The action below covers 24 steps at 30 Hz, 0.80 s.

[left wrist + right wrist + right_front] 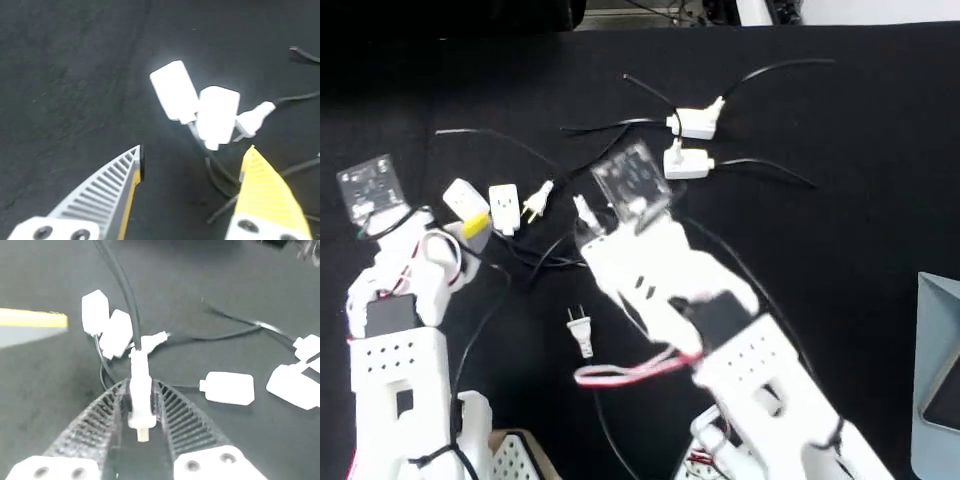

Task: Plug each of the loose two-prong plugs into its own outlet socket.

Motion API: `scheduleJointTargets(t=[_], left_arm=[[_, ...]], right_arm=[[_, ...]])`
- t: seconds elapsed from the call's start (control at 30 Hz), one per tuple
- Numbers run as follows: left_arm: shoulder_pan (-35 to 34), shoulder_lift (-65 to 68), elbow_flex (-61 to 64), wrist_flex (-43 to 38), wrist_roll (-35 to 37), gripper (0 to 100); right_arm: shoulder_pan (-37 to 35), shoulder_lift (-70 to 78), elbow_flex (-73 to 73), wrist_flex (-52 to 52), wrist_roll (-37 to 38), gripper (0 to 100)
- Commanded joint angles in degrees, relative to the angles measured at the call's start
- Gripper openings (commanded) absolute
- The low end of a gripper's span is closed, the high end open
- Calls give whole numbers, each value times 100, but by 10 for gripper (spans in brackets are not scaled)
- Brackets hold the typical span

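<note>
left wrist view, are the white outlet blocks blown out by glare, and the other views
Left wrist view: yes, the outlet blocks glow flat white, slots washed out. Right wrist view: the plug in the right gripper is bright too, though its outline holds. High view: the black table shows no clear shadows.

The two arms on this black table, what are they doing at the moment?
The right gripper is shut on a white plug, which it holds by the body. The left gripper is open and hangs over the first socket and the second socket, which lie side by side on the black table. Another loose plug lies on the table between the arms, not plugged in. So the plugging is not finished.
</note>
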Motion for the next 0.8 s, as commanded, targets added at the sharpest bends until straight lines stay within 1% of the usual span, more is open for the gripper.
scheduleJointTargets(t=[0.0, 0.2, 0.4, 0.57, 0.67, 0.77], left_arm=[[567, -105, -532, -105, 79, 314], [1068, -105, -796, -62, 88, 312], [1824, -185, -831, -9, 62, 311], [2466, -932, -857, 563, 0, 314], [2738, -1530, -699, 765, -360, 311], [2809, -2031, -409, 800, -607, 310]], right_arm=[[-466, -963, 497, -308, -202, 11], [-985, -1455, 892, -220, -246, 11], [-1037, -1455, 1042, -229, -246, 11], [-1011, -1455, 1174, -264, -246, 11], [-993, -1490, 1226, -255, -246, 11], [-941, -1490, 1235, -237, -246, 11]])
